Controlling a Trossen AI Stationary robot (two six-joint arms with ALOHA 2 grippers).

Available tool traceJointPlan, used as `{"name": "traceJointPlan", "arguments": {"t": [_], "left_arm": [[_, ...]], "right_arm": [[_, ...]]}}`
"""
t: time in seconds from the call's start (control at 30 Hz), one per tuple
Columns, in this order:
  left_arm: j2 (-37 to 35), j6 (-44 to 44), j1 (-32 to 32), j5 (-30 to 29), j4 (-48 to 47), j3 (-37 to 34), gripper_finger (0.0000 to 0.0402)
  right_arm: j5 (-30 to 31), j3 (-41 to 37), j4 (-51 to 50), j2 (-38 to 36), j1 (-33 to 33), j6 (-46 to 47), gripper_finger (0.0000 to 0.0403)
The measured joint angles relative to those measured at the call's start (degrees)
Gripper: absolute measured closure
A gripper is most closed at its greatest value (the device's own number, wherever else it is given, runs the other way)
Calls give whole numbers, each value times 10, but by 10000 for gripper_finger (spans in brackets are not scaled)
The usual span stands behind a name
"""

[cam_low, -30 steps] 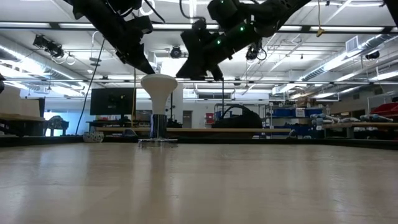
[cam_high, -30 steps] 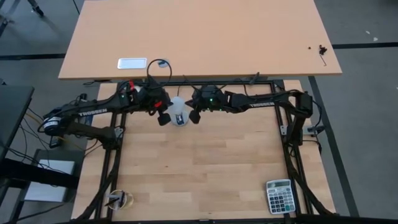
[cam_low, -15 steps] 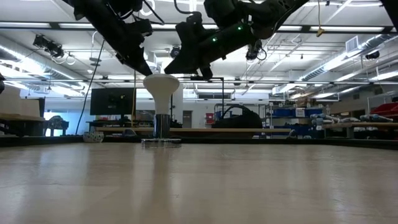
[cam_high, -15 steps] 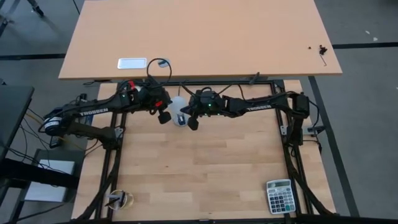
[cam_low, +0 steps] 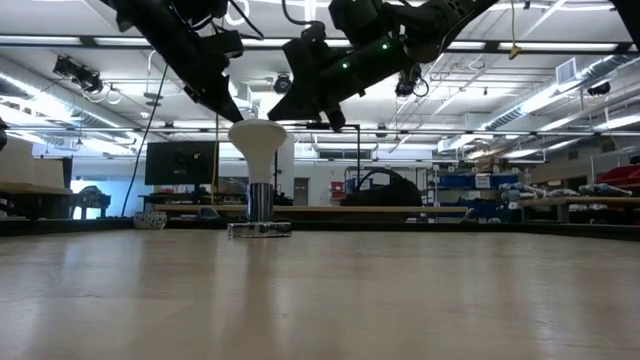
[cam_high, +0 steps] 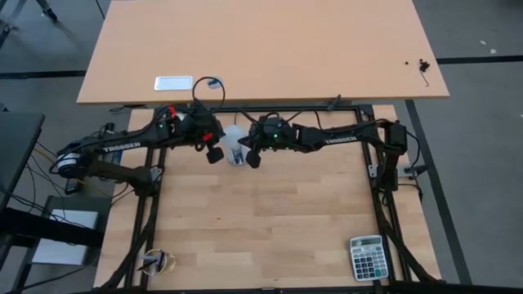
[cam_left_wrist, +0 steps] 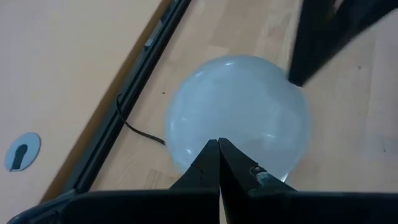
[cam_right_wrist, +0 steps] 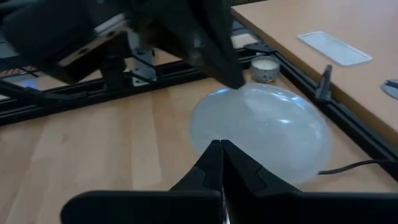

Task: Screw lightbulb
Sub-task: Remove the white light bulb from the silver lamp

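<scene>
The lightbulb [cam_low: 257, 150] is standing upright on the table [cam_high: 270, 212]. Both grippers, left [cam_left_wrist: 219, 163] and right [cam_right_wrist: 221, 163], are clenched empty, seemingly just above its face; the level view is showing its base [cam_low: 260, 203], hidden overhead.

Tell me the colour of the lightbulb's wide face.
White, slightly translucent. The lightbulb shows best in the left wrist view.
</scene>
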Motion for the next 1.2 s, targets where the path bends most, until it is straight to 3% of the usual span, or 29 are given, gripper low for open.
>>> {"name": "traceJointPlan", "arguments": {"t": [0.27, 0.7, 1.2], "left_arm": [[-1, -13, -25, 29, 1, 1, 402], [-2, -14, -45, 7, 32, 18, 402], [0, 2, 20, -9, -10, 33, 402]], "right_arm": [[31, 0, -2, 2, -18, -1, 394], [23, -3, -30, -1, -26, -8, 389], [78, -2, -36, -21, 10, -15, 393]]}}
